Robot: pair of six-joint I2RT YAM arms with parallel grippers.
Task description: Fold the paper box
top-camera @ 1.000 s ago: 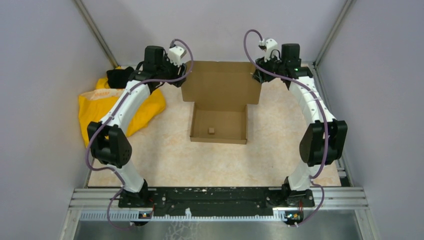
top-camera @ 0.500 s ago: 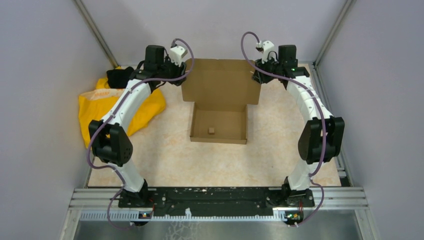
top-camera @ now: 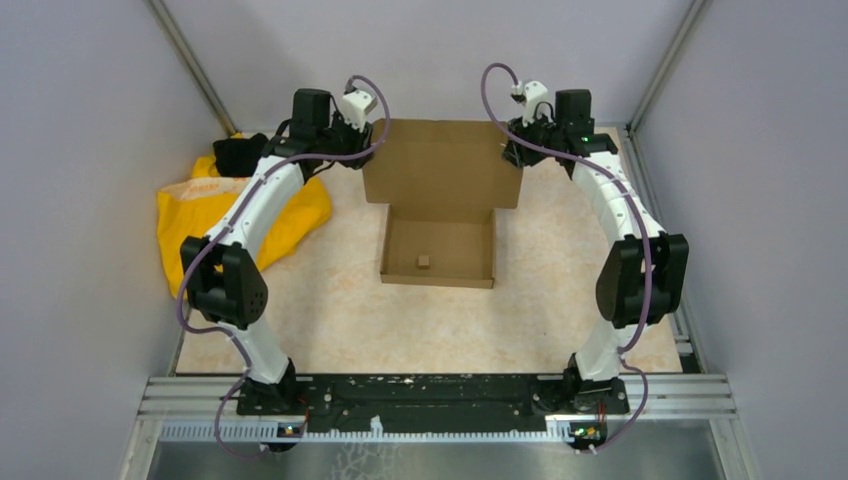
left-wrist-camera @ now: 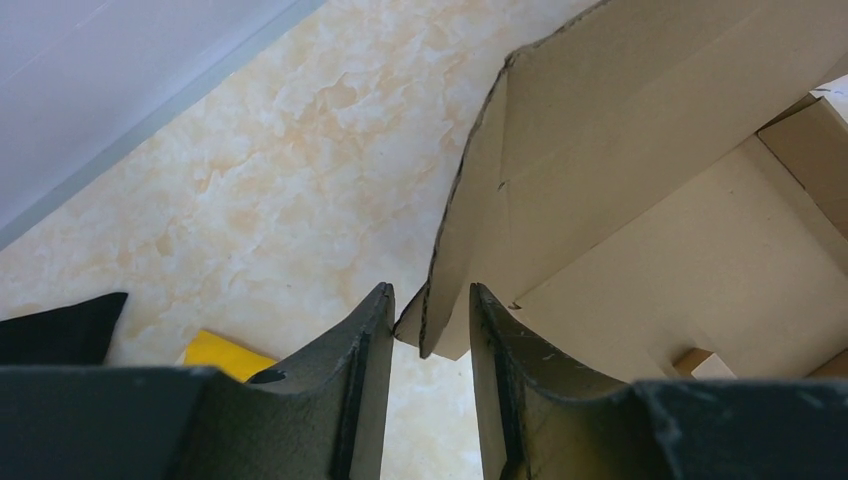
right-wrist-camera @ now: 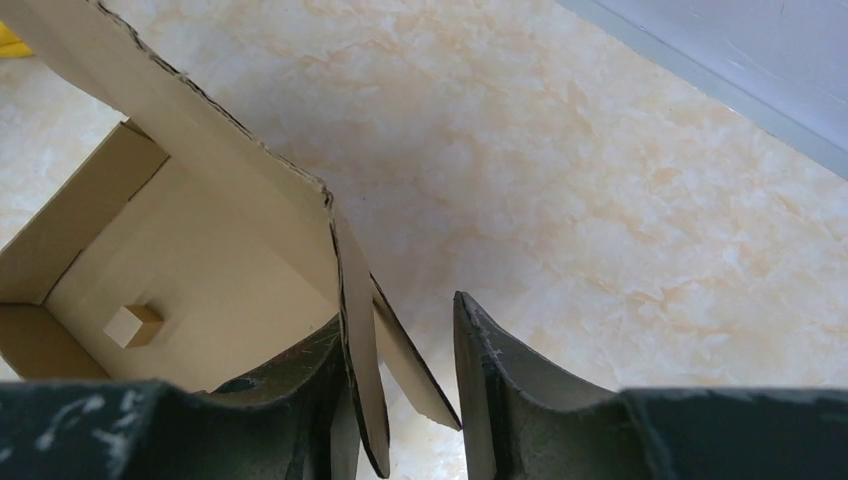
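Observation:
The paper box point(top-camera: 437, 228) is a shallow brown cardboard tray in mid-table, its lid point(top-camera: 442, 165) standing open at the back. My left gripper point(top-camera: 368, 140) is at the lid's left corner. In the left wrist view the lid's side flap point(left-wrist-camera: 470, 250) pokes between the jaws of that gripper point(left-wrist-camera: 430, 292), with a gap on each side. My right gripper point(top-camera: 512, 148) is at the lid's right corner. Its jaws point(right-wrist-camera: 398, 312) straddle two flap layers point(right-wrist-camera: 362, 350), one by the left finger, the other reaching to the right finger.
A tiny cardboard scrap point(top-camera: 423, 262) lies inside the tray. A yellow cloth point(top-camera: 215, 210) with a black item point(top-camera: 235, 155) on it lies at the back left. Grey walls close in the back and both sides.
The left jaws have narrowed around the lid's flap. Both grippers have stayed nearly in place. The box has not moved.

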